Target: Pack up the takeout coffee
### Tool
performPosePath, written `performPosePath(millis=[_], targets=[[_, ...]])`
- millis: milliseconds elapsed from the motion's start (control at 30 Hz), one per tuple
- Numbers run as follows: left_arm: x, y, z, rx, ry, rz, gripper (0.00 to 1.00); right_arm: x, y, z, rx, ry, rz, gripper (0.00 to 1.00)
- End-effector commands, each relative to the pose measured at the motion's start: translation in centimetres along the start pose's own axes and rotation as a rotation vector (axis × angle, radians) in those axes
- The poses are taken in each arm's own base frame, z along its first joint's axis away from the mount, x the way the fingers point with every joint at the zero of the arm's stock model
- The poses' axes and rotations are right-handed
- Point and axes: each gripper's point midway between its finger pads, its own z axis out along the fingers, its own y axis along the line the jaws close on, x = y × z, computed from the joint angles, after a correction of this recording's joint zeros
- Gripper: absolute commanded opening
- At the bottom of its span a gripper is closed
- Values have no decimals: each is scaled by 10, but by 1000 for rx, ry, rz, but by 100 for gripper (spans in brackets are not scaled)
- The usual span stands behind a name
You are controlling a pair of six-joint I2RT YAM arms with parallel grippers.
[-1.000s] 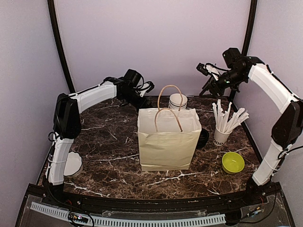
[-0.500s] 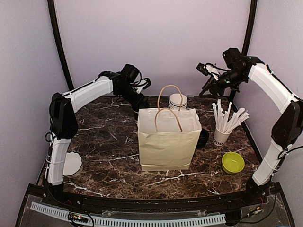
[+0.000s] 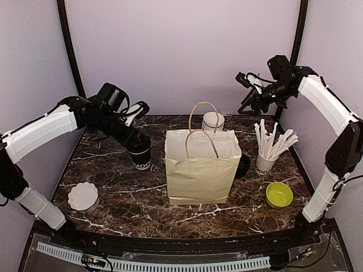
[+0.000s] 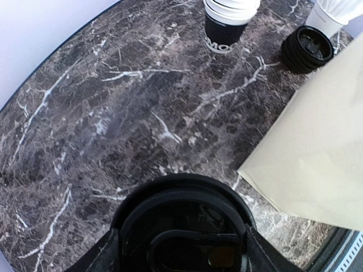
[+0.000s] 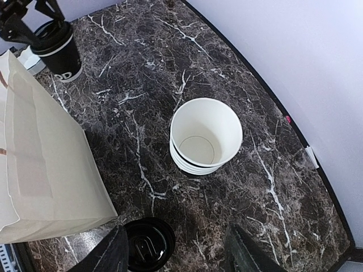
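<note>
The bench (image 3: 119, 192) is dark marble veined with white. A paper bag (image 3: 198, 170) stands upright at its middle. Left of the bag my left gripper holds a lidded cup (image 3: 140, 159) in the air, and at the far side, behind the bag, stands a stack of open cups (image 3: 213, 120). Just right of the bag lie black lids (image 3: 244, 164), then a cup of white sticks (image 3: 264, 163) and, nearer, a green bowl (image 3: 279, 194). A white dish (image 3: 83, 196) sits near left.
</note>
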Motion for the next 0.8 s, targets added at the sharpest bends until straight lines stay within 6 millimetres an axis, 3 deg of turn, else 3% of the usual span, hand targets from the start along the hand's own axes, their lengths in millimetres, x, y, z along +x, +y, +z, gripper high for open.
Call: performPosePath(millis=[0,167,267,467,533,567,633,767], targets=[[41,-41,-2,102,36,11,70,-12,4,-8,-9,-42,-27,58],[77,-72,3,143,73,-6,70,-14,6,-8,-25,-54,-25,58],[83,-92,6,173,33,11,70,-15,8,-8,-31,-58,-26,59],[111,-106,18,177,72,15,72,-13,10,-9,-31,-58,-28,59],[120,-111,21,184,92,25,74,-13,11,-9,-34,-59,-30,59],[122,-113,21,188,99,28,87,-12,11,-8,-36,-58,-27,59],[125,-119,18,198,118,41,97,-11,12,-8,-40,-59,-28,59],[117,-121,2,191,125,52,99,-12,14,-9,-46,-62,-31,59]])
